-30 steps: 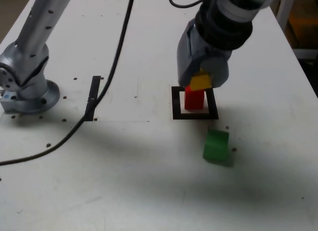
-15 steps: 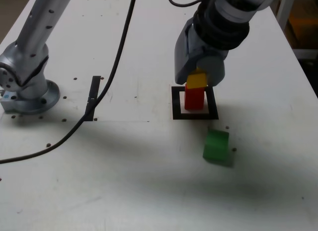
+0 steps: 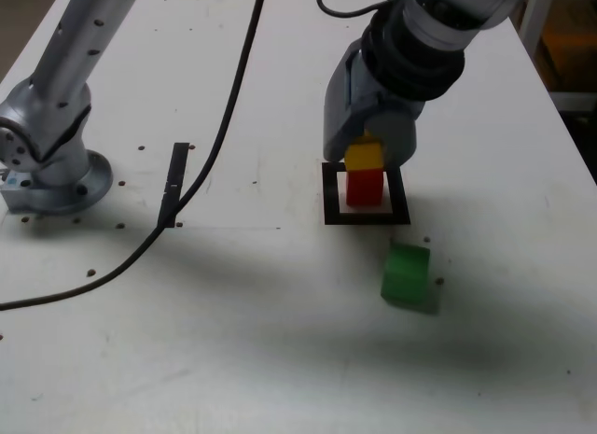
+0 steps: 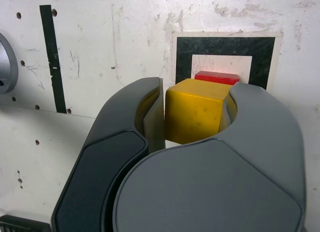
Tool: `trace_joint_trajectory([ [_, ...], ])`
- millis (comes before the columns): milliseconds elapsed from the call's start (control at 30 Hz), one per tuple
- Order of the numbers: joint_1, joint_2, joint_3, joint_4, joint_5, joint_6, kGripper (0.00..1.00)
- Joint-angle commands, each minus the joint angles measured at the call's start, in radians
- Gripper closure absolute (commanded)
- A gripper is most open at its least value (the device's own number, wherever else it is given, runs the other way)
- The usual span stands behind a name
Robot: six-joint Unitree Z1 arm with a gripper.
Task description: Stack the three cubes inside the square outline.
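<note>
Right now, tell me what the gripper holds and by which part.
The gripper is shut on the yellow cube, clamping its two opposite side faces, directly over the red cube inside the square outline.

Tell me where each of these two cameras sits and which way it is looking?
Exterior view: off the arm, high above the white table, looking down at the small yellow cube held above the small red cube in the black square outline; the silver arm base and dark grey gripper show.
Wrist view: on the wrist, looking past the gripper shut on the yellow cube.
Shared: gripper, yellow cube, red cube, outline.
</note>
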Motion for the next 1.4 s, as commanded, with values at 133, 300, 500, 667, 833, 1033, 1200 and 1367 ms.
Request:
trace_joint_trajectory([
  [133, 0.002, 0.027, -0.012, 0.024, -0.035, 0.001, 0.76],
  [300, 0.001, 0.036, -0.014, 0.024, -0.033, 0.001, 0.76],
  [500, 0.001, 0.034, -0.015, 0.024, -0.013, 0.001, 0.76],
  [667, 0.001, 0.031, -0.016, 0.024, -0.008, 0.001, 0.76],
  [833, 0.001, 0.031, -0.016, 0.024, -0.007, 0.002, 0.63],
  [1033, 0.001, 0.029, -0.015, 0.023, -0.013, 0.015, 0.23],
  [1200, 0.001, 0.017, -0.014, 0.022, -0.021, 0.02, 0.03],
  [1367, 0.0, -0.019, 0.002, 0.022, -0.01, 0.01, 0.0],
])
